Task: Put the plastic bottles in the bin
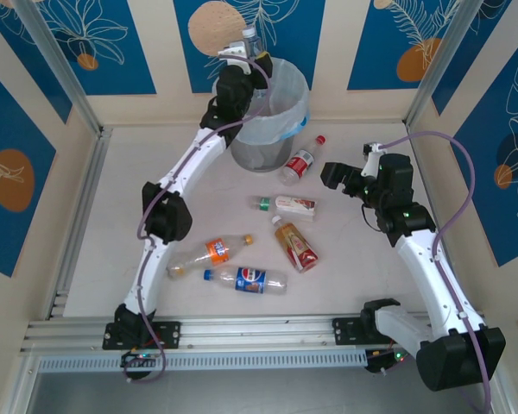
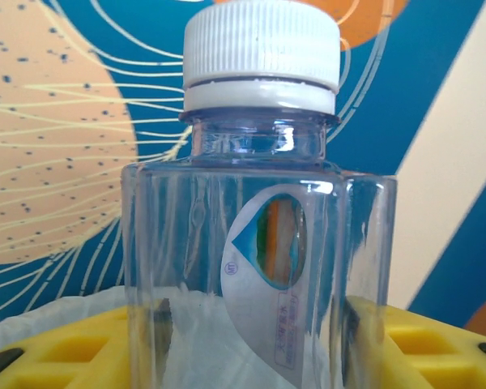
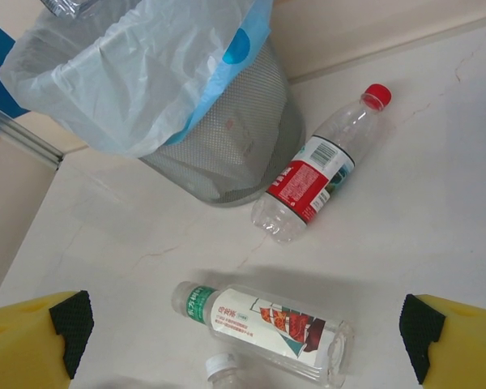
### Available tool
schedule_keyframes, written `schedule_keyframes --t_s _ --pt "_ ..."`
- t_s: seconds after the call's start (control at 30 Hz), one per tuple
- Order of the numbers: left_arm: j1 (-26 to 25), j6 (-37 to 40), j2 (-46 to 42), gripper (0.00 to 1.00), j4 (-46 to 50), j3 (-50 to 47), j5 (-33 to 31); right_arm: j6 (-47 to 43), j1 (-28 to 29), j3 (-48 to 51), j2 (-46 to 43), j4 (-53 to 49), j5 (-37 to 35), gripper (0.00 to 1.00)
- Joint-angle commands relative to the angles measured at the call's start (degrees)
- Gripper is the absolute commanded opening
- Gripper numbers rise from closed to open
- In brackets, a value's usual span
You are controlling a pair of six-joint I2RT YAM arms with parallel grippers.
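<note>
The white-capped bottle [image 2: 259, 243] carries a pale oval label with a drop-shaped emblem in blue, green and orange; the small print beside it is too fine to read. The left end effector [image 2: 251, 344] holds this bottle upright between its yellow fingers [image 2: 73, 352], the jaws narrowed onto the clear body. In the top view that end effector [image 1: 244, 50] and its bottle [image 1: 250, 36] sit above the far left rim of the bin [image 1: 261, 155], a mesh basket lined with a pale plastic bag [image 3: 130, 73] that shows a blue patch.

Five more bottles lie on the counter [image 1: 121, 198]:
- The red-capped bottle [image 3: 316, 166] has a red label with white writing that cannot be made out, and lies just beside the bin's base.
- The green-banded bottle [image 3: 263, 320] has a white label with a red picture and unreadable characters.
- The brown-label bottle [image 1: 295, 244] lies near it.
- The orange-label bottle [image 1: 209, 254] lies closer to the arms.
- The blue-label bottle [image 1: 246, 279], with a round red, white and blue emblem, lies just beside the orange-label one.

The right end effector [image 3: 247, 334] hangs over the counter with its jaws spread wide, holding and touching nothing; in the top view it [image 1: 341, 178] is to the right of the red-capped bottle
</note>
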State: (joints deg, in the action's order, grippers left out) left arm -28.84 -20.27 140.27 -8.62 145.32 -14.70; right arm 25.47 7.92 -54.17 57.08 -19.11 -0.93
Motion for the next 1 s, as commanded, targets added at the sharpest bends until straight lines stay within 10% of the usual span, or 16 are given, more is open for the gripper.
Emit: schedule_keyframes --t_s 0.0,0.97 --pt "0.88 0.42 3.09 0.54 -3.94 3.96 -3.76 0.72 0.50 0.82 -1.35 -0.90 -0.54 0.99" --pt "1.58 -4.11 3.20 0.89 9.41 6.58 0.27 1.36 0.43 1.80 0.42 -0.78 -1.52 0.99"
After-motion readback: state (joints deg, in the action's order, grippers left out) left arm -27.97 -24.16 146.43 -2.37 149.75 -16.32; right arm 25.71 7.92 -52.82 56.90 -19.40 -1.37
